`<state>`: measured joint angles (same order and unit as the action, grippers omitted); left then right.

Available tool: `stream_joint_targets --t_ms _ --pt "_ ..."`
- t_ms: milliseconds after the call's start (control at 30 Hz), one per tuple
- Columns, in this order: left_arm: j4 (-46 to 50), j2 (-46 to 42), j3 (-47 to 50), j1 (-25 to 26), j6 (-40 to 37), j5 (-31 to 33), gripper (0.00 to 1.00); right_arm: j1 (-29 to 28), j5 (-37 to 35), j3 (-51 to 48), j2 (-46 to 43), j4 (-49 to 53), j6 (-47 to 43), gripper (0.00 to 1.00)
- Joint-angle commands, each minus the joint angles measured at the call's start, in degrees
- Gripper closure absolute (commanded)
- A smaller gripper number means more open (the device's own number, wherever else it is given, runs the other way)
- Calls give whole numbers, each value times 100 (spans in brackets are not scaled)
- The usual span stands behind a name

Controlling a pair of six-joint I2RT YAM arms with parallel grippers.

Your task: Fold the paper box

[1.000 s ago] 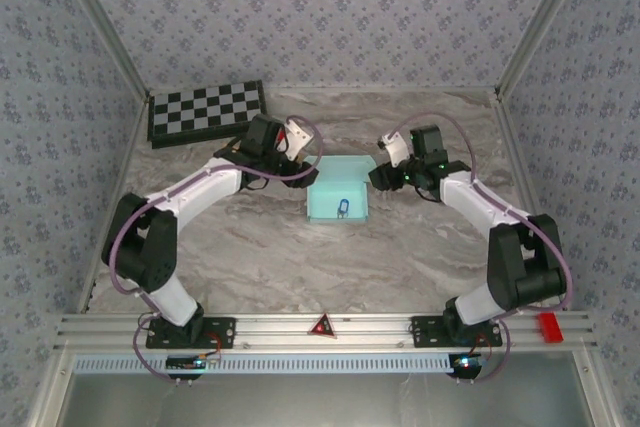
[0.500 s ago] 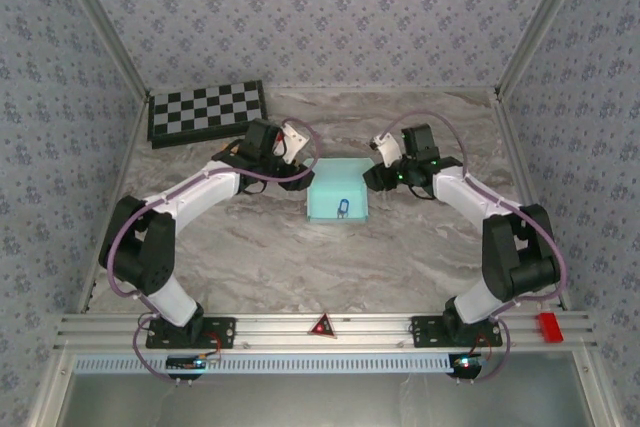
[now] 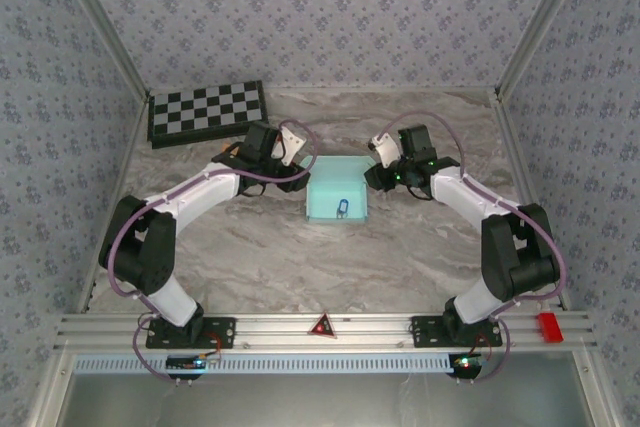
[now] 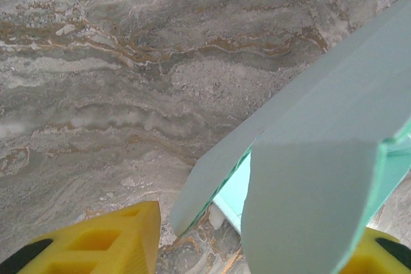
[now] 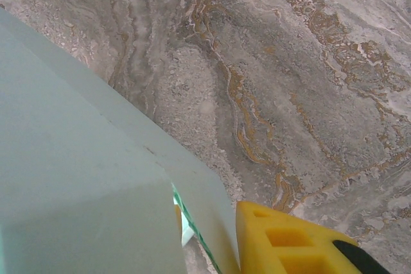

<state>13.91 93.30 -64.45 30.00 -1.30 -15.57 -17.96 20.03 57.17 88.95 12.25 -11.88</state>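
A marbled table (image 3: 250,247) is carrying a checkerboard (image 3: 207,110) at its far left corner and a pale blue paper box (image 3: 337,190), lying open-topped at its centre. The left gripper (image 3: 303,160) is straddling the box's left flap, fingers apart. The right gripper (image 3: 372,163) is sitting at the right flap, fingers a little apart

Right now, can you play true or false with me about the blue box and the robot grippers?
1. The box lies between the left gripper and the right gripper. True.
2. The checkerboard lies under the box. False: it lies apart from it, in the far left corner of the table.
3. The left gripper's fingers are yellow. True.
4. The table is plain white. False: it is marbled grey and brown.
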Motion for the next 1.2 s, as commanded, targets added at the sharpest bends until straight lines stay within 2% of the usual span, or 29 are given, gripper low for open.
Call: stream_joint_targets --t_ms 0,167,633,900,1167 --pt "51 -173 24 -14 110 87 55 -63 -165 91 -24 178 68 72" --pt "15 -173 21 -12 148 24 65 -94 -202 36 -40 107 141 75" --pt "-252 -107 54 8 477 -116 71 -218 -387 -82 -36 -159 585 81" --pt "-455 -65 49 83 683 -62 72 -406 -863 -135 -41 -331 815 85" --pt "-528 2 22 163 711 -60 68 -586 -1118 -212 -53 -490 802 85"
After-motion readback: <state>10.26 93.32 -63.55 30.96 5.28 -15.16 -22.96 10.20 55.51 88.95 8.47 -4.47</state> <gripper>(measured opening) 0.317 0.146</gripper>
